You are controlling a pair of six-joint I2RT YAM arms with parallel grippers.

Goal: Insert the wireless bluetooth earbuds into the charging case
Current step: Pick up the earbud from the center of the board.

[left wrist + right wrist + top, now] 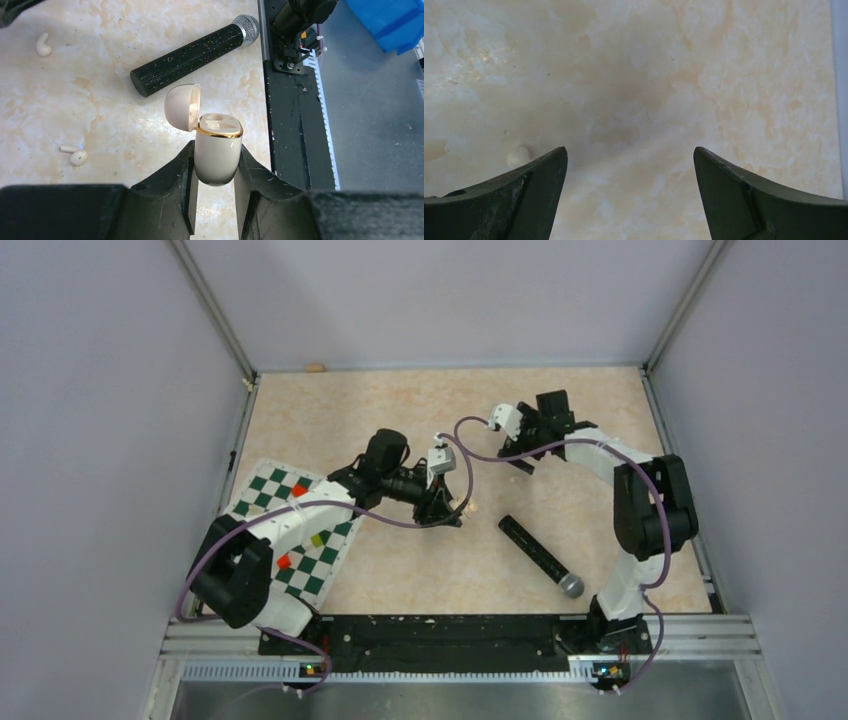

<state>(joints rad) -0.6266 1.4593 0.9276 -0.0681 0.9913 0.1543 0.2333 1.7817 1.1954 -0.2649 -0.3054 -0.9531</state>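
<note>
Microphone [192, 54] lies beside earbuds [77, 157]; tabletop [100, 105] around them seems open.

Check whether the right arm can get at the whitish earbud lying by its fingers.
Probably yes. The right arm's fingers are spread wide above the table, and the earbud lies just beside one finger, uncovered; a small sideways shift should bracket it.

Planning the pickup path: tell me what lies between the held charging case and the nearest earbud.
Only bare tabletop between charging case and earbud, per left wrist view.
</note>
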